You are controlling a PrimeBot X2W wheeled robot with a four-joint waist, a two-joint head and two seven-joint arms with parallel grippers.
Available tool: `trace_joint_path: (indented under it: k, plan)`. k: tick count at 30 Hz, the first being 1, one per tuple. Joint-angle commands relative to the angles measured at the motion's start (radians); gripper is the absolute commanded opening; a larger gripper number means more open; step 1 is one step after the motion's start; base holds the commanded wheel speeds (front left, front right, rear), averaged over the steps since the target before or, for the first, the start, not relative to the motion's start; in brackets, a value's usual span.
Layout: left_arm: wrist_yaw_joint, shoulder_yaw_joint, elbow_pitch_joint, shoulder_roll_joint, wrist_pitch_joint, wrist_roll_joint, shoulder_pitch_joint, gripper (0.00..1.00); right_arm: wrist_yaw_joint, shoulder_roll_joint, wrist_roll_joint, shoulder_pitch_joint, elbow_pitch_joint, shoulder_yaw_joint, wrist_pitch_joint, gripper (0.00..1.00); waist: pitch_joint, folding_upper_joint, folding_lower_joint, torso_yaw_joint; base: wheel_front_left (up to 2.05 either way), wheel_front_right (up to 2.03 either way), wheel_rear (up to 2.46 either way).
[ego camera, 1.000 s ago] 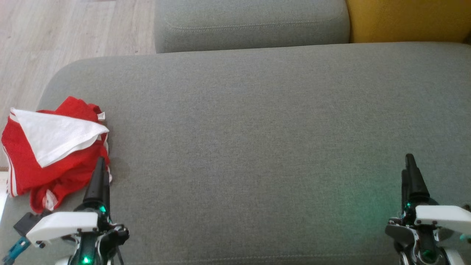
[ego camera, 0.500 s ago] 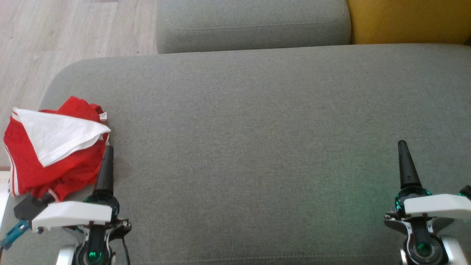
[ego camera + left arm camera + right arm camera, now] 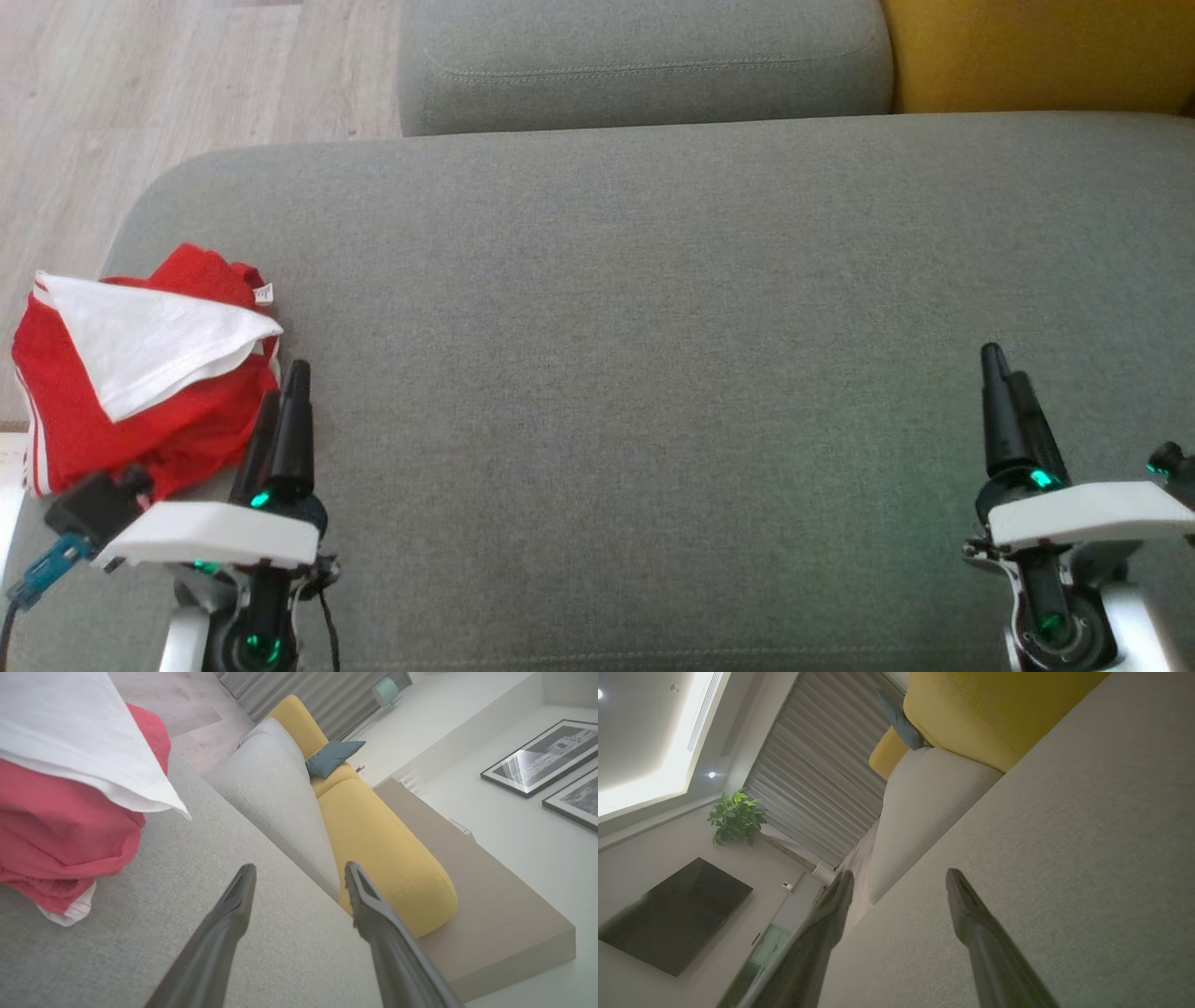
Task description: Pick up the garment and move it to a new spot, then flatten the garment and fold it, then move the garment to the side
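Both my arms are reaching forward over the grey seat cushion (image 3: 653, 327) compared with a second ago; my left gripper (image 3: 285, 383) is sliding up and inward along the right edge of the garment (image 3: 84, 420), and my right gripper (image 3: 1004, 362) is advancing and drifting inward on the far side, well apart from any cloth; the head camera is also shifting a touch, so the garment's small drift is not its own; it is lying crumpled at the left end of the cushion, near the wooden floor (image 3: 140, 93), untouched; I am judging that the pick-up is only beginning, since my left fingers are running beside the heap rather than over it, and I am needing to turn them toward the red folds before closing; both grippers are standing wide and empty, which the wrist views are showing plainly, while the head view is showing each pair nearly edge-on; the garment's lower edge is hiding behind my left wrist's white cover (image 3: 215, 546) and its dark plug (image 3: 89, 509); its far left side is running close to the picture's border; I am not making out what kind of garment it is, nor whether the white panel (image 3: 140, 336) on top is a lining or a separate layer.
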Motion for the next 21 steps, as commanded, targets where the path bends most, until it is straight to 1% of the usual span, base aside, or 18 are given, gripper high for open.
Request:
trace_joint_path:
  k: [1,15,20,21]
  plan:
    - [0.000,0.007,-0.045,0.023,-0.010,0.028,-0.063,1.00,0.002,-0.025,-0.027,-0.043,-0.044,0.017,-0.010,1.00,0.000,0.0000,0.0000,0.000,0.00,0.00,0.00]
    - [0.012,-0.027,-0.061,0.042,-0.051,0.229,-0.064,1.00,0.003,-0.030,-0.227,-0.038,-0.068,0.047,-0.025,1.00,0.000,0.0000,0.0000,0.001,0.00,0.00,0.00]
    - [0.021,-0.036,-0.056,0.048,-0.066,0.295,-0.063,1.00,0.003,-0.029,-0.299,-0.034,-0.070,0.052,-0.032,1.00,0.000,0.0000,0.0000,0.001,0.00,0.00,0.00]
    - [0.026,-0.038,-0.052,0.049,-0.071,0.321,-0.062,1.00,0.003,-0.028,-0.328,-0.033,-0.071,0.055,-0.036,1.00,0.000,0.0000,0.0000,0.001,0.00,0.00,0.00]
